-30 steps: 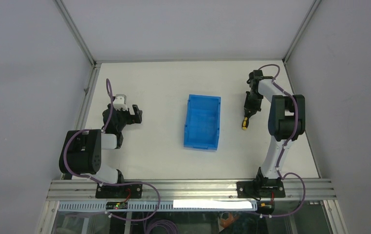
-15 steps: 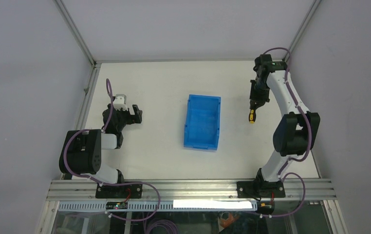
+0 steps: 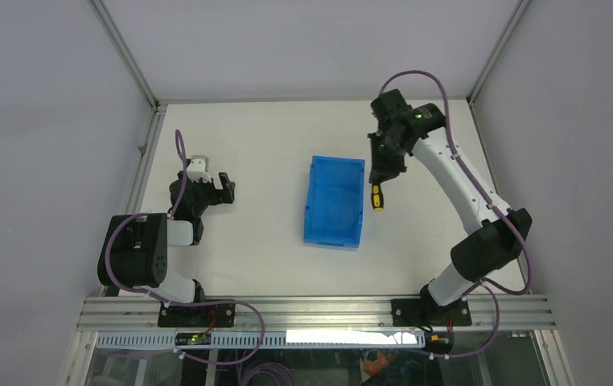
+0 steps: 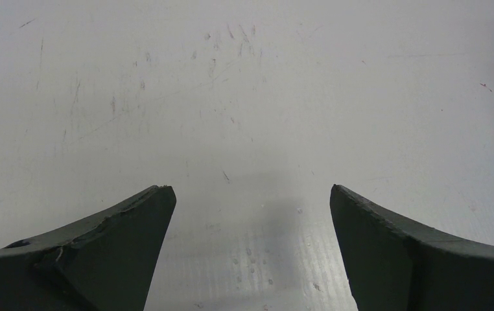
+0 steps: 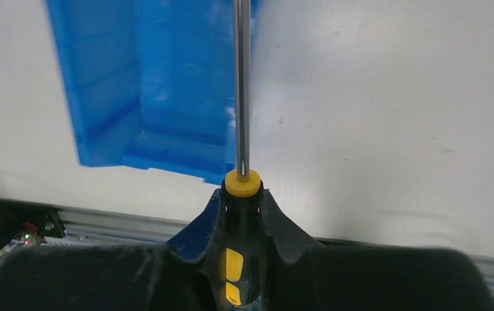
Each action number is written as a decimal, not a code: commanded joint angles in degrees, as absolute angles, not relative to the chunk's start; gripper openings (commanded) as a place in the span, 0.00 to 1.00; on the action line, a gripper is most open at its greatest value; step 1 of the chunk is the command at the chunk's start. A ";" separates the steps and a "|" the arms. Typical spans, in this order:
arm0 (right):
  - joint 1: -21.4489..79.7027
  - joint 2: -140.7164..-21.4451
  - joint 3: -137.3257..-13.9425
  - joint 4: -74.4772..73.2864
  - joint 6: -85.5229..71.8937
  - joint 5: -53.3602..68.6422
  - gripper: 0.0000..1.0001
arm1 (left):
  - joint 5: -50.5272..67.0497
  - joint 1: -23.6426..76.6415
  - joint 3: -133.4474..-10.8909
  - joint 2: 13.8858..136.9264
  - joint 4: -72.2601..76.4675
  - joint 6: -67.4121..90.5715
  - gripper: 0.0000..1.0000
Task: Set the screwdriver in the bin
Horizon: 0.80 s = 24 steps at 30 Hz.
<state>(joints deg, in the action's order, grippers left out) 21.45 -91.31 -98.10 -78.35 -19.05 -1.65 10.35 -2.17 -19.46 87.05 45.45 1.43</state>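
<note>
Got the screwdriver (image 3: 377,197) clamped in the right claw (image 3: 380,180), just beside the bin's (image 3: 313,201) right wall. Got the left claw (image 4: 249,220) spread apart.

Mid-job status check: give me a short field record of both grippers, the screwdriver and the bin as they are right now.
right gripper: shut on the screwdriver's handle
screwdriver: held off the table, close to the bin's right wall, not inside it
bin: upright mid-table, nothing visible inside
left gripper: open, holding nothing, over bare table
task state: screwdriver not yet in the bin
likely next step: carry it over the bin and release
</note>
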 commanded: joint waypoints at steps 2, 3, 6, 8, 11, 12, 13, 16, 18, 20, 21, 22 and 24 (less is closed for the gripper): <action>34.58 -94.74 -101.77 -70.24 -25.56 -0.57 0.00 | 9.65 -1.49 -20.57 86.31 48.87 1.58 0.99; 36.22 -96.38 -102.79 -69.92 -25.72 -1.78 0.00 | 9.67 -1.49 -20.57 86.33 48.87 1.58 0.99; 39.67 -100.13 -104.80 -70.17 -25.41 -3.71 0.00 | 9.67 -1.48 -20.57 86.35 48.87 1.58 0.99; 40.95 -101.30 -103.22 -68.85 -25.36 -4.31 0.00 | 9.67 -1.49 -20.57 86.38 48.87 1.58 0.99; 42.06 -101.51 -97.00 -62.83 -24.97 -3.59 0.00 | 9.67 -1.48 -20.57 86.32 48.87 1.58 0.99; 42.15 -101.89 -95.08 -60.72 -24.76 -3.18 0.00 | 9.67 -1.49 -20.57 86.30 48.89 1.58 0.99; 42.20 -102.52 -93.59 -59.07 -24.43 -3.02 0.00 | 9.67 -1.49 -20.57 86.31 48.87 1.58 0.99; 42.20 -105.65 -91.30 -56.23 -23.39 -4.95 0.00 | 9.67 -1.47 -20.63 86.32 48.87 1.58 0.99; 42.19 -107.59 -90.35 -54.99 -22.91 -6.66 0.01 | 9.67 -1.48 -20.57 86.31 48.87 1.58 0.99; 42.19 -108.70 -88.35 -52.31 -22.97 -7.41 0.06 | 9.67 -1.47 -20.57 86.33 48.87 1.58 0.99; 42.20 -109.14 -87.53 -50.33 -23.22 -7.83 0.10 | 9.65 -1.44 -20.57 86.31 48.87 1.58 0.99; 42.19 -109.46 -86.87 -49.25 -23.63 -8.23 0.13 | 9.67 -1.49 -20.57 86.31 48.87 1.57 0.99; 42.19 -110.34 -85.99 -47.98 -24.17 -9.41 0.17 | 9.68 -1.45 -20.59 86.30 48.87 1.58 0.99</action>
